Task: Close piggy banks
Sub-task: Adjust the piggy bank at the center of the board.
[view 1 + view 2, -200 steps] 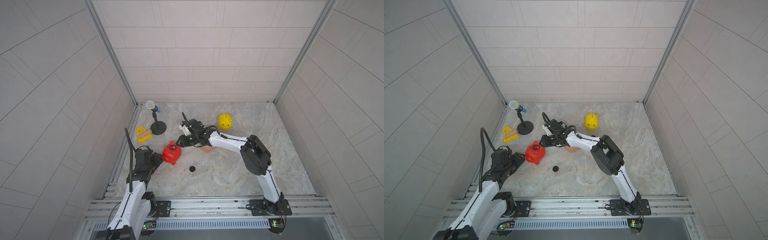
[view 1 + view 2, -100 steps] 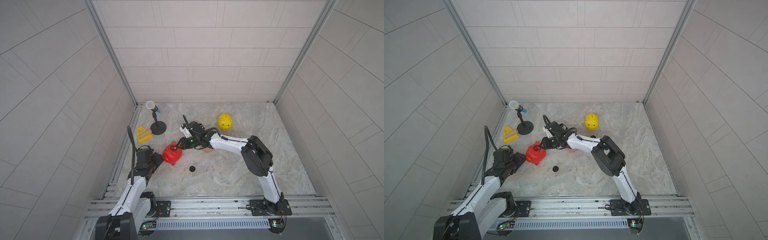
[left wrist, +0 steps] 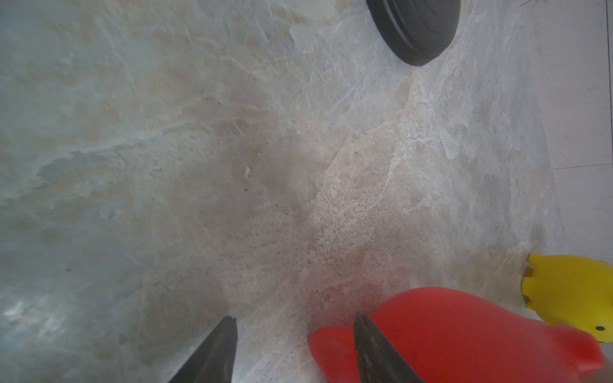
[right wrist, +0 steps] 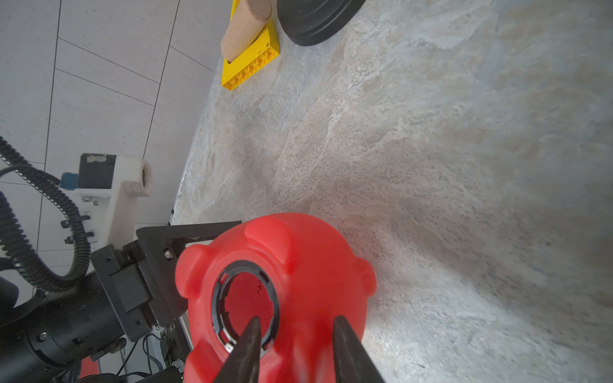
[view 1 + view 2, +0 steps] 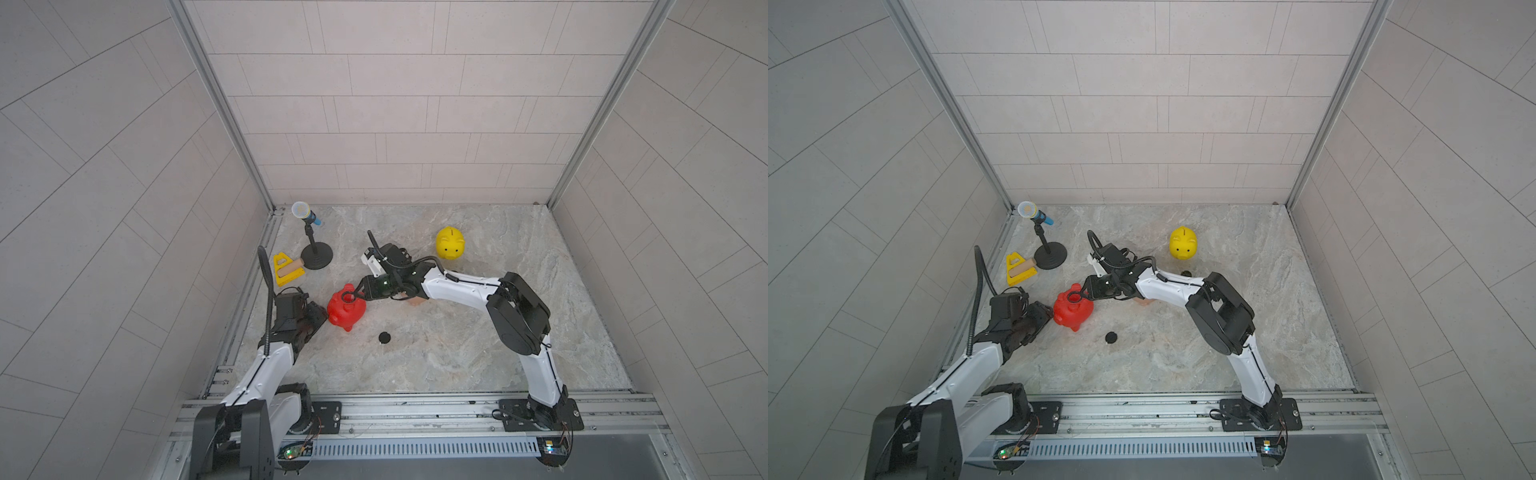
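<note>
Reading the table (image 5: 457,357) as a clock with our base rail at 6, the red piggy bank (image 5: 347,309) lies at 9 o'clock. It is tipped so its belly hole (image 4: 247,300) faces up and is unplugged, and through it we see only red wall, no coins. A black plug (image 5: 384,337) lies loose at the pig's 4 o'clock.

The right gripper (image 4: 297,318) straddles the hole's rim with jaws apart; we cannot tell whether they pinch it. The left gripper (image 3: 295,317) stands parted, one finger against the pig.

We judge the pig hollow, light, smooth and prone to roll, so we brace its body and take the plug by its edge.

The yellow piggy bank (image 5: 450,245) stands at 1 o'clock, belly hidden. The peach-pink piggy bank (image 5: 415,301) is mostly under the right arm.
</note>
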